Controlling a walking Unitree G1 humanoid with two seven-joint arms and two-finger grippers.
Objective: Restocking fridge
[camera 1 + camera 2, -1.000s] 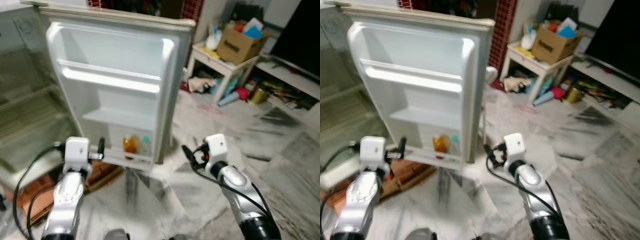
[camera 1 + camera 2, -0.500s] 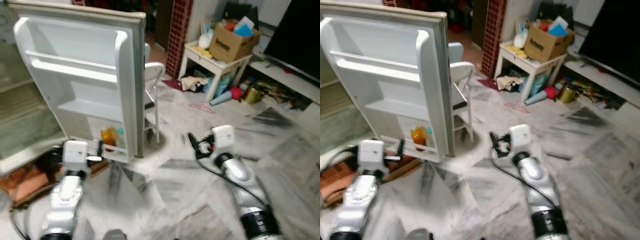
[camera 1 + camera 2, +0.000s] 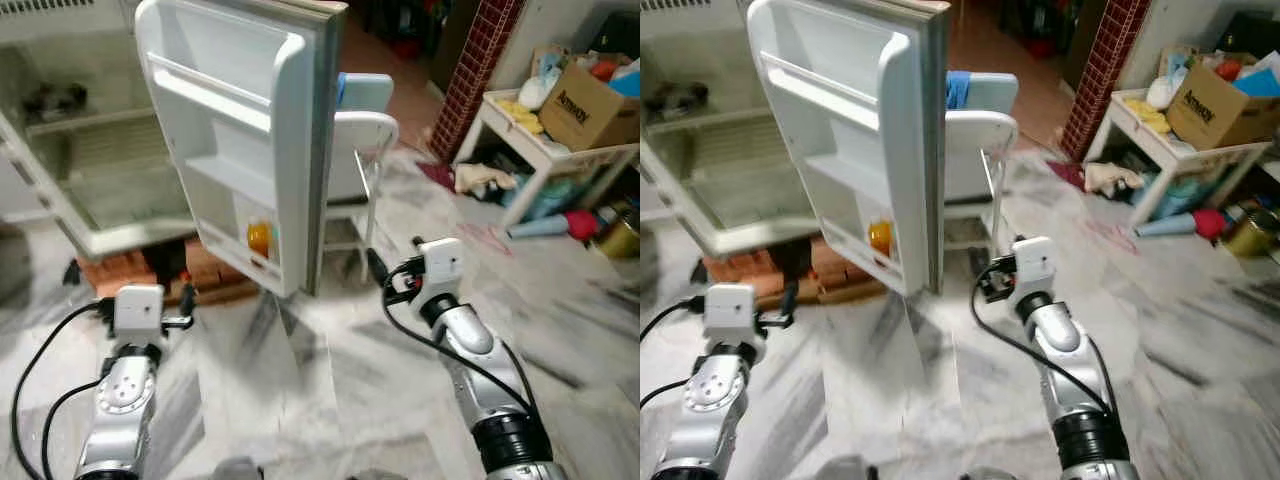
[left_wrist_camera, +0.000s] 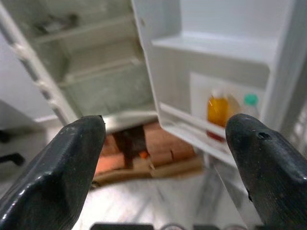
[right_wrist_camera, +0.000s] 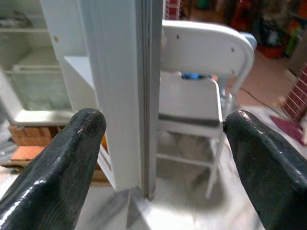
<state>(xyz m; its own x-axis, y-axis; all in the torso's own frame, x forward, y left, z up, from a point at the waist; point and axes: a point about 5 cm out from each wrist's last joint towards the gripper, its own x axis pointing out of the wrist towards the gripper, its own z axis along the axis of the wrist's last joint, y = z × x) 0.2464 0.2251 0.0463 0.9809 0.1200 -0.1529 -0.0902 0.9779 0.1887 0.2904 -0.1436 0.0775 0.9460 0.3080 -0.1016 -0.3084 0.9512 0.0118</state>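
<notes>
The fridge [image 3: 90, 170] stands open at the left, its wire shelves nearly bare. Its white door [image 3: 240, 150] swings out toward me. An orange bottle [image 3: 258, 238] stands in the door's lowest rack, and the left wrist view shows a green-capped bottle [image 4: 249, 103] beside it. My left gripper [image 3: 185, 297] hovers low before the fridge, open and empty. My right gripper [image 3: 375, 268] is held near the door's outer edge [image 5: 146, 96], also open, with nothing between its fingers [image 5: 268, 167].
A white chair [image 3: 355, 150] stands right behind the door. Red bricks [image 3: 130, 270] prop up the fridge. At the right are a white side table [image 3: 520, 135] with a cardboard box [image 3: 585, 95], floor clutter beneath it, and a red brick pillar [image 3: 480, 60]. The marble floor [image 3: 330, 380] lies ahead.
The whole view has swung, so the camera moved: the fridge interior now shows at the left and the door's edge faces me. Both arms have swung too, with open fingers.
</notes>
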